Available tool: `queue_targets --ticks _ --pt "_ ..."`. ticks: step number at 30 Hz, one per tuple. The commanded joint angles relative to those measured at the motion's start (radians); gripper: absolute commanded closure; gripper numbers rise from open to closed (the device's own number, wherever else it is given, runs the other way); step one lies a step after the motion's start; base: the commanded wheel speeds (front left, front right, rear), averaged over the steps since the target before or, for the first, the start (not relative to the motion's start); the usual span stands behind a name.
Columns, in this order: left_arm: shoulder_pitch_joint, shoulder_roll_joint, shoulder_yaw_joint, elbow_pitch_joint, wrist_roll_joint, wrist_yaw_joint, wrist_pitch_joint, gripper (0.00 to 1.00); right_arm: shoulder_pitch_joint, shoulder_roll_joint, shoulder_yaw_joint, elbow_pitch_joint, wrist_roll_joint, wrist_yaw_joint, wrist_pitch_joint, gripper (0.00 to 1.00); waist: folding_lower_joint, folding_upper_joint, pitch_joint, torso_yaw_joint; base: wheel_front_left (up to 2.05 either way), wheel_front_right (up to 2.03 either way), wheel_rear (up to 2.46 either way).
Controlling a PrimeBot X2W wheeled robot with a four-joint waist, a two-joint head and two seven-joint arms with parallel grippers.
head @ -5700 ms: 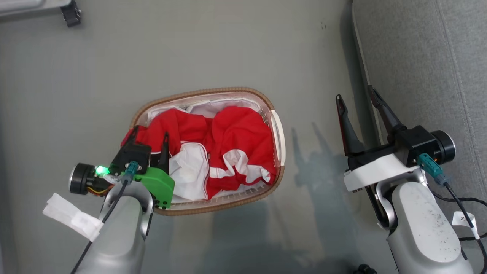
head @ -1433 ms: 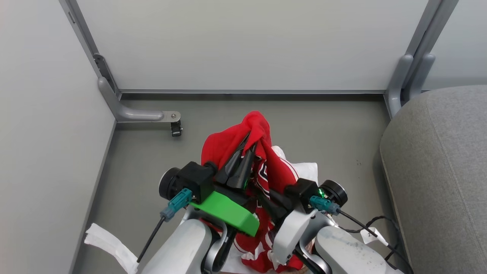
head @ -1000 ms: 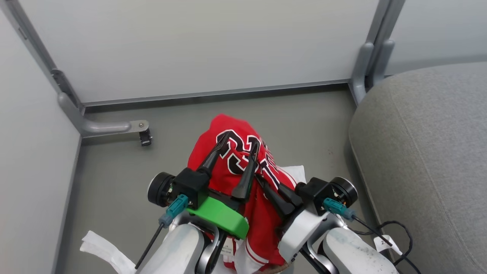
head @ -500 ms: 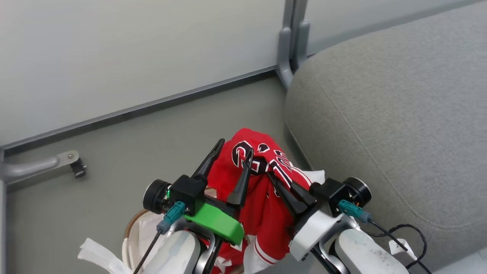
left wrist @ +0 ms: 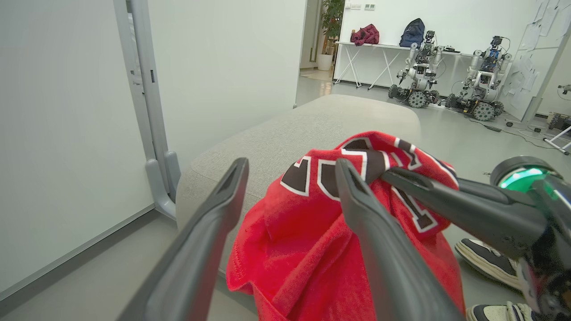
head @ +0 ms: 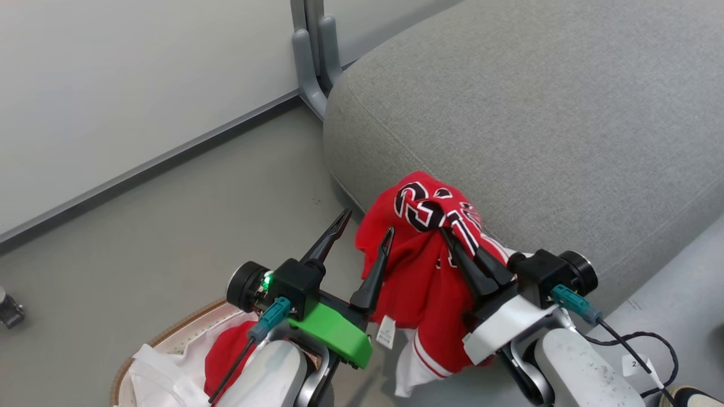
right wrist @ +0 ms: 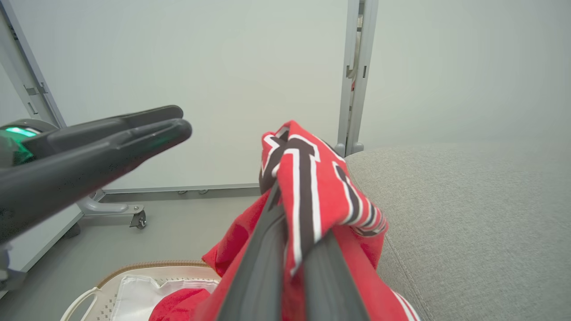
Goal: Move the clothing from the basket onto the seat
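Where the right gripper (head: 447, 230) has its two fingers pressed together, a fold of the clothing (head: 421, 271) is pinched between them. It is a red jersey with dark, white-edged lettering, bunched over the fingertips so that the tips are buried in cloth. Below that claw the jersey hangs in the air, with a white striped hem and a small white tag (head: 386, 332) dangling. Its lowest edge is in view left of the right forearm.

Just left of the claw, the left gripper (head: 368, 222) stands wide open and holds nothing. Its nearer finger is close against the hanging cloth, but contact is hard to judge.

Beyond and to the right of the claw spreads the seat (head: 537, 113). The jersey's top overlaps its rounded edge, and whether the two touch is unclear.

Down to the left, behind the left arm, the basket (head: 181, 330) shows part of its rim. Another red garment (head: 226, 353) and the white liner (head: 153, 373) lie inside, mostly hidden.
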Motion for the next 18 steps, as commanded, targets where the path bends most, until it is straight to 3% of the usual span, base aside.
queue_targets --ticks 1,10,18 --pt "-0.014 0.007 -0.005 0.010 -0.011 -0.005 0.000 0.00 0.014 -0.004 -0.015 -0.013 -0.006 -0.001 -0.001 1.00 0.0000 -0.0001 0.035 -0.032 0.00 0.00 0.00" --pt "-0.037 0.006 -0.008 0.042 -0.001 -0.013 0.000 0.00 -0.052 -0.062 -0.072 -0.034 -0.041 -0.001 -0.001 1.00 0.0000 -0.0001 0.091 -0.038 0.00 0.00 0.00" --pt "-0.027 0.007 0.065 0.069 0.072 -0.012 0.000 0.00 -0.332 -0.180 -0.096 0.064 -0.065 -0.001 -0.001 1.00 0.0000 -0.0001 0.182 -0.033 0.00 0.00 0.00"
